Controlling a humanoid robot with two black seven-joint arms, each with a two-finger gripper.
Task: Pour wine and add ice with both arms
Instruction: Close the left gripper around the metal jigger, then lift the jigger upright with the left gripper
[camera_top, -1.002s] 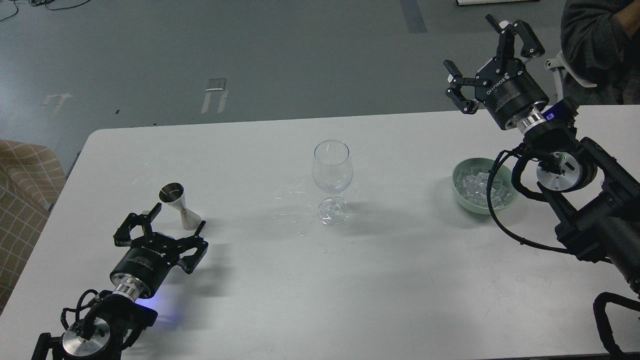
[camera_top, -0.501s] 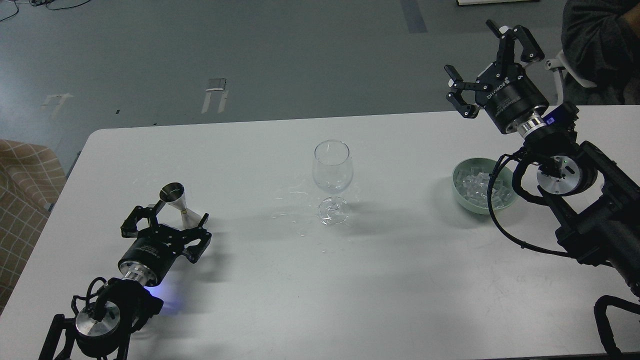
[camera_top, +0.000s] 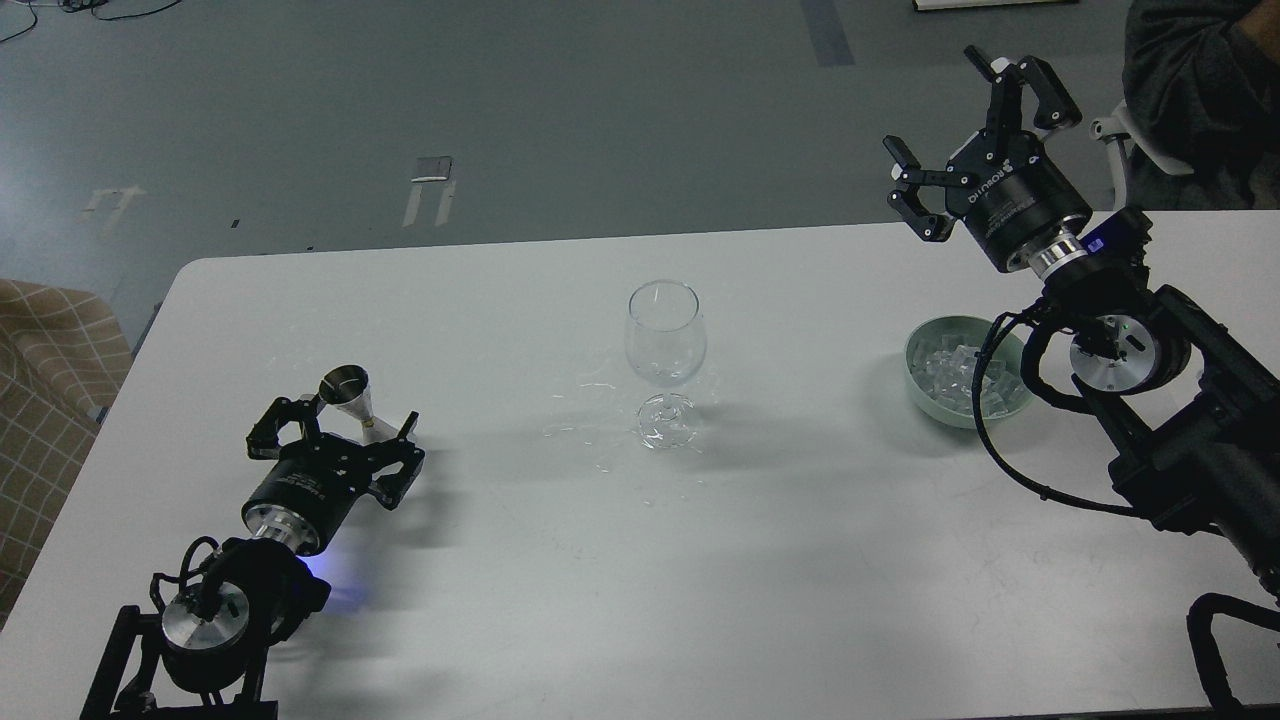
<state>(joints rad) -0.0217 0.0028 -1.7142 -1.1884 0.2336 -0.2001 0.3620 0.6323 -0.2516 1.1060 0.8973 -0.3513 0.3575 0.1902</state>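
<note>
Ice (camera_top: 962, 368): heap of small clear cubes, whitish where piled, filling a pale green bowl (camera_top: 917, 372) at the right side of the white table (camera_top: 800, 560). A black cable loop from the right arm crosses in front of the bowl's right half and hides part of the cubes.

Wine: cannot be made out with certainty; a few clear droplets or smears (camera_top: 590, 420) glint on the tabletop just left of the glass foot.

Wine glass (camera_top: 665, 335): clear, stemmed, upright at table centre, well apart from the bowl and from the jigger; bowl of the glass looks empty.

Jigger (camera_top: 352, 398): small metal double-cone measure, upright, open cup upward, at the left side of the table.

Left gripper (camera_top: 335, 435): low over the table, fingers spread wide to either side of the jigger's lower half; whether they touch it cannot be told. Blue light glows at its wrist.

Right gripper (camera_top: 975, 120): raised above the table's far right edge, beyond the ice bowl, fingers wide apart, holding nothing. White lettering "ROBOTIQ" legible on its body.

Surroundings: grey floor with tape marks; checked fabric at left edge; seated person in dark clothing at top right.
</note>
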